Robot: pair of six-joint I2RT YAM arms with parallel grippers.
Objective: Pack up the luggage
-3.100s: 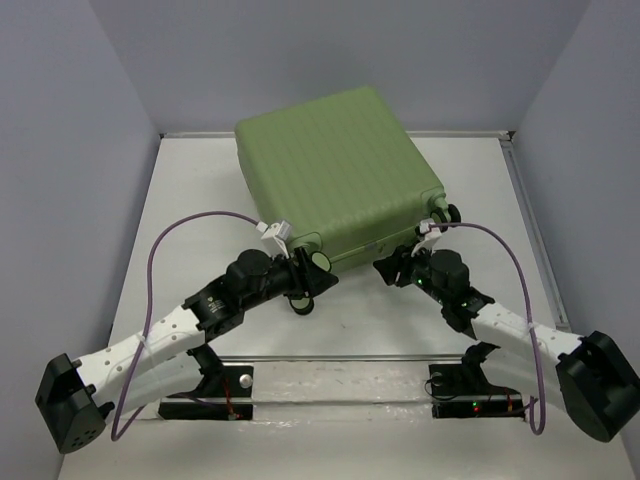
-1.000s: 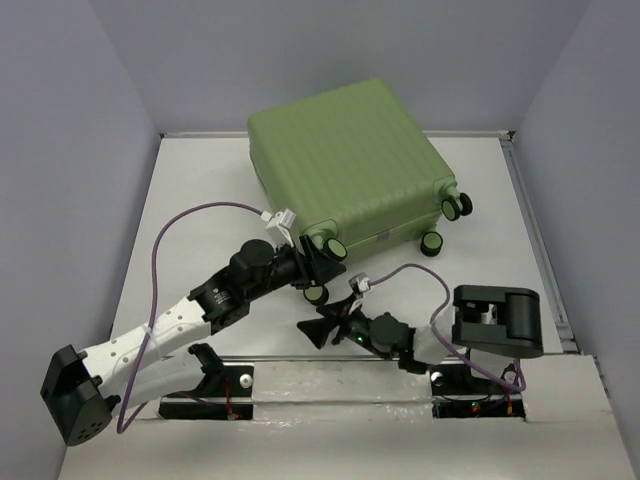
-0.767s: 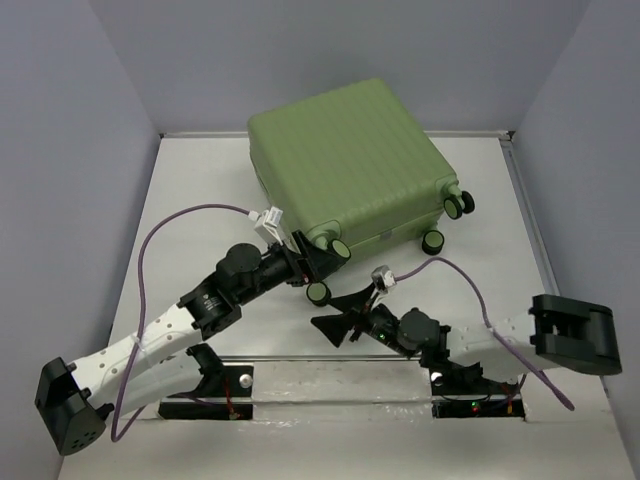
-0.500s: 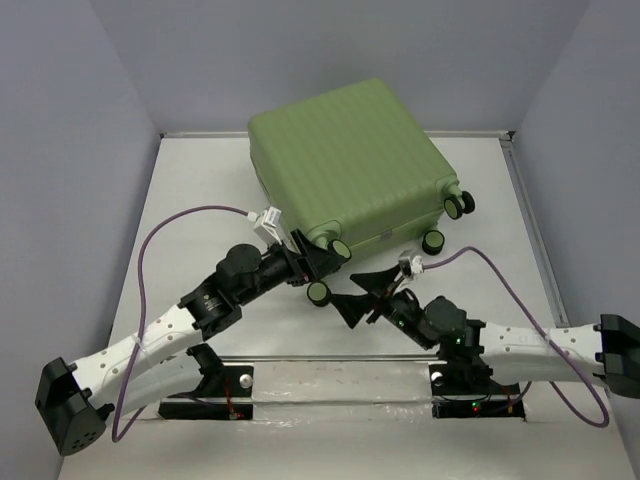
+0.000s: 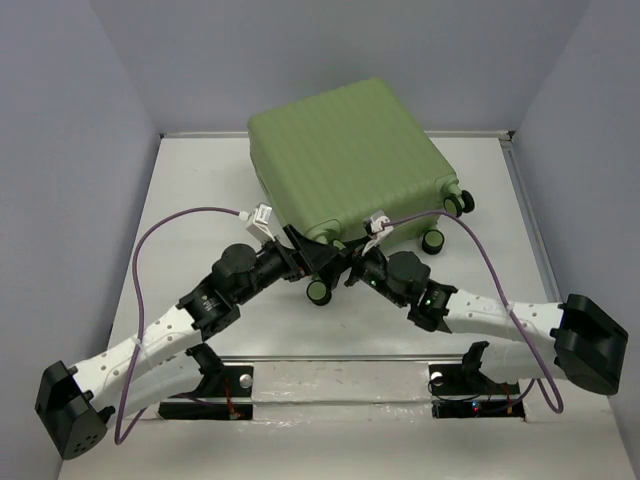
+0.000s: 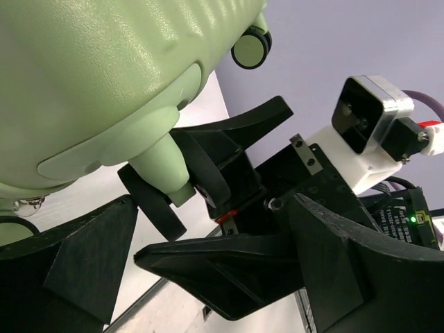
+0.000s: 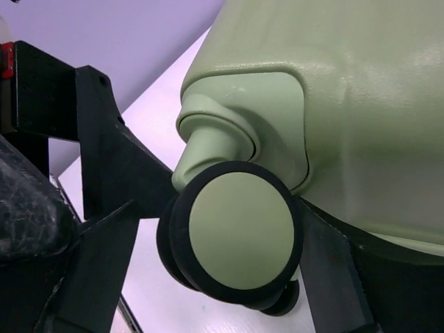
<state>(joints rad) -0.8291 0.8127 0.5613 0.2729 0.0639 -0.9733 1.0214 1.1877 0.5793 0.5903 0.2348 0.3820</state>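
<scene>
Right now the luggage point(image 5: 350, 160) lies flat and closed on the table point(image 5: 200, 190), at the far middle, its ribbed green shell facing up. Its wheels line the near-right edge: two sit at the right corner point(image 5: 446, 222), and another pair hangs off the near-left corner. Both arms meet at that near-left corner.

The right claw point(image 5: 352, 264) comes in from the right, released and spread wide, with one green-faced wheel point(image 7: 236, 232) sitting between its two fingers point(image 7: 104, 263). Whether they touch the wheel's black tyre I cannot tell.

The left claw point(image 5: 316, 258) reaches in from the left and is released as well, its fingers point(image 6: 76, 260) splayed on either side of the same corner, close against the right claw and grasping nothing.

A purple cable point(image 5: 175, 220) loops over the table from the left arm.
</scene>
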